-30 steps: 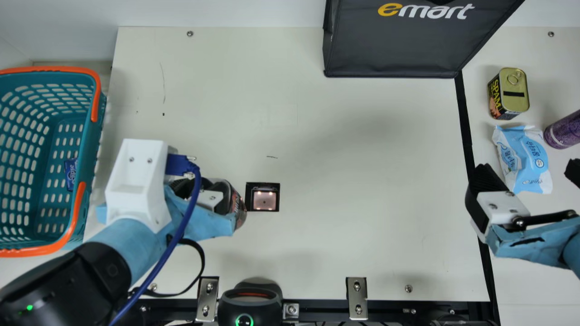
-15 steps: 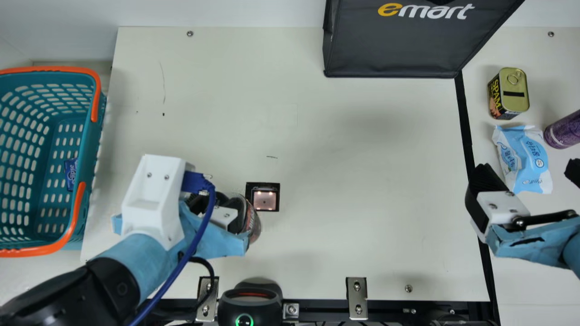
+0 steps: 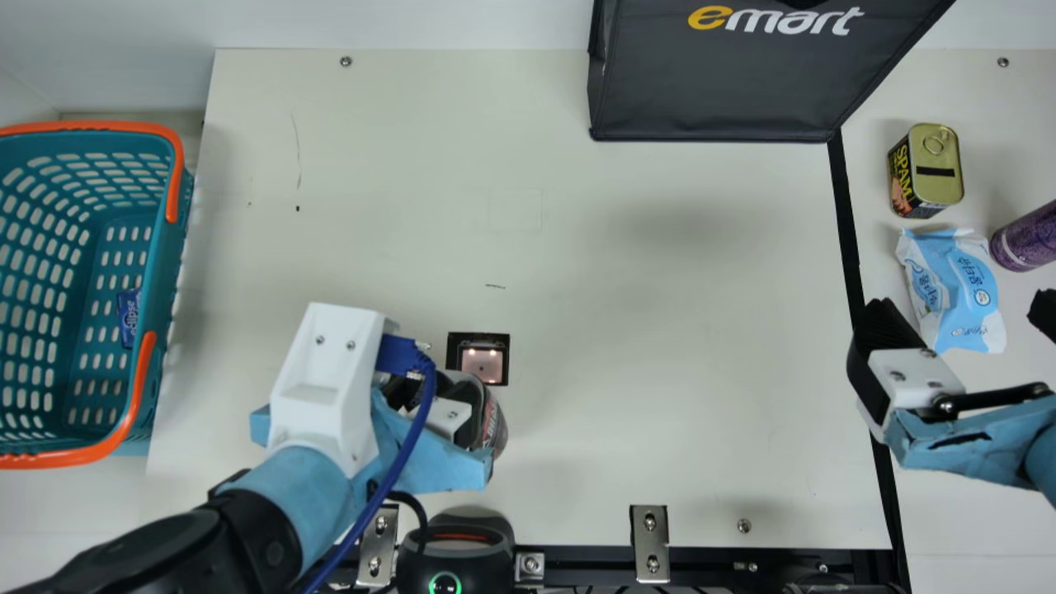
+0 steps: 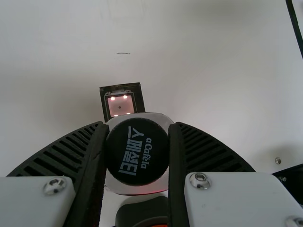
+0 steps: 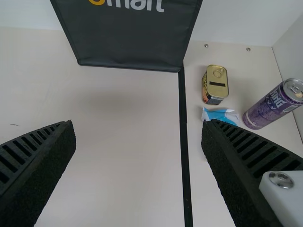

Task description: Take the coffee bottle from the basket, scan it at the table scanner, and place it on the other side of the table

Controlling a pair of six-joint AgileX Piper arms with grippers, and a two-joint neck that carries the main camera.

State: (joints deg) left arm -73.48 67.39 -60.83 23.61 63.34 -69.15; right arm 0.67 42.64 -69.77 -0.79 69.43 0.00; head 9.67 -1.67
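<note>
Black-capped dark cylindrical coffee bottle (image 3: 497,429): being gripped in the left end effector (image 3: 452,398), beside the square black table scanner (image 3: 483,364), on its near side; whether the base is touching the cream worktop (image 3: 660,412) is staying unclear to the eye.
Left end effector: closing on the bottle, its two black ribbed fingers pressing from opposite sides at the round black cap (image 4: 137,151).
Right end effector (image 3: 962,313): hanging at the right side with its fingers spreading wide apart, holding nothing.
Table scanner: showing a pinkish window with small bright lights, the bottle partly overlapping it in the left wrist view.
Teal plastic basket with orange handles (image 3: 169,256): sitting at the left edge, a small blue packet (image 3: 128,318) lying inside.
Large black fabric bag (image 3: 726,91): standing at the far side.
Right side: beyond a black strip (image 3: 843,223), a gold-topped rectangular tin (image 3: 938,165) is standing near a light-blue and white soft packet (image 3: 953,289); a purple cylindrical can (image 3: 1025,239) is standing just beside that packet.
Near edge: a rounded black device (image 3: 455,561) is showing a green ring of light.
</note>
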